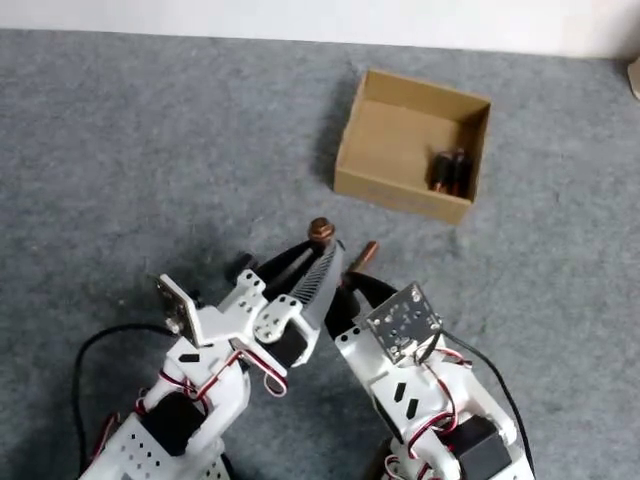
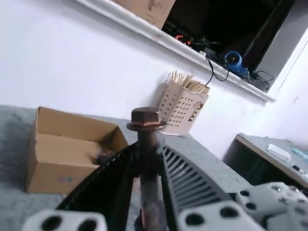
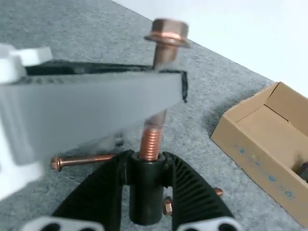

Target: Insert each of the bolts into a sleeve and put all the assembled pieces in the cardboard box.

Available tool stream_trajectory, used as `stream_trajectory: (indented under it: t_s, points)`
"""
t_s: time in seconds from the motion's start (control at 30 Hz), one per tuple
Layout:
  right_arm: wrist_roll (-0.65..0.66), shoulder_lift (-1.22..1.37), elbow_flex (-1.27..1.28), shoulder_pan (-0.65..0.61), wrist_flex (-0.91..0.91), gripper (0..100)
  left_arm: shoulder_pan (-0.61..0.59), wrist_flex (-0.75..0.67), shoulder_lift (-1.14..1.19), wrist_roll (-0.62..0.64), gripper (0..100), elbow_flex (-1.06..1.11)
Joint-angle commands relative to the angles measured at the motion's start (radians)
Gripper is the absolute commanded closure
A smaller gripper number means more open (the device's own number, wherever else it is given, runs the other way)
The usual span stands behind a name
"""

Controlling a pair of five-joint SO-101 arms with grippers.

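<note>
The left tool (image 2: 149, 155) is clenched on a copper bolt (image 2: 146, 126): the shaft is pinched between its ribbed fingers, upright, with the hex head up and clear of the fingertips. The right tool (image 3: 147, 161) is clenched on a black sleeve (image 3: 144, 195), which also stands upright with its open end up. The bolt's threaded end meets the sleeve's mouth from above, in line with it; how deep it sits, cannot tell. In the high view both tools meet mid-bench, with the left arm on the left side and the right arm on the right. The cardboard box (image 1: 405, 195) sits on the grey bench (image 1: 150, 150) beyond the tools, near but apart, open side up. Two dark assembled pieces (image 1: 448, 170) lie inside it against the right-hand wall. A loose bolt (image 3: 82, 160) lies flat on the bench behind the right tool, and a second loose bolt (image 3: 166, 206) is partly hidden by a finger. A perforated basket of sticks (image 2: 185, 108) stands by the white wall behind the box.
</note>
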Motion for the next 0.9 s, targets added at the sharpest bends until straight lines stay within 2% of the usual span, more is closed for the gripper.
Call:
stream_trajectory:
  t_s: [0.0, 0.17, 0.37, 0.57, 0.8, 0.87]
  points:
    - [-0.035, -0.007, -0.044, 0.015, -0.031, 99.5, 0.021, 0.012, -0.007, 0.048, 99, -0.027]
    - [-0.034, -0.007, -0.044, 0.015, -0.031, 99.5, 0.048, 0.026, -0.005, 0.107, 99, -0.002]
    - [-0.034, -0.007, -0.044, 0.015, -0.035, 99.5, 0.142, 0.071, -0.002, 0.104, 99, 0.031]
    - [-0.034, -0.007, -0.044, 0.015, -0.035, 99.5, 0.147, 0.078, -0.002, 0.103, 99, 0.031]
    - [-0.034, -0.007, -0.044, 0.016, -0.035, 99.5, 0.153, 0.078, -0.004, 0.005, 99, 0.025]
    - [-0.034, -0.007, -0.044, 0.016, -0.035, 99.5, 0.154, 0.078, -0.004, -0.015, 95, 0.025]
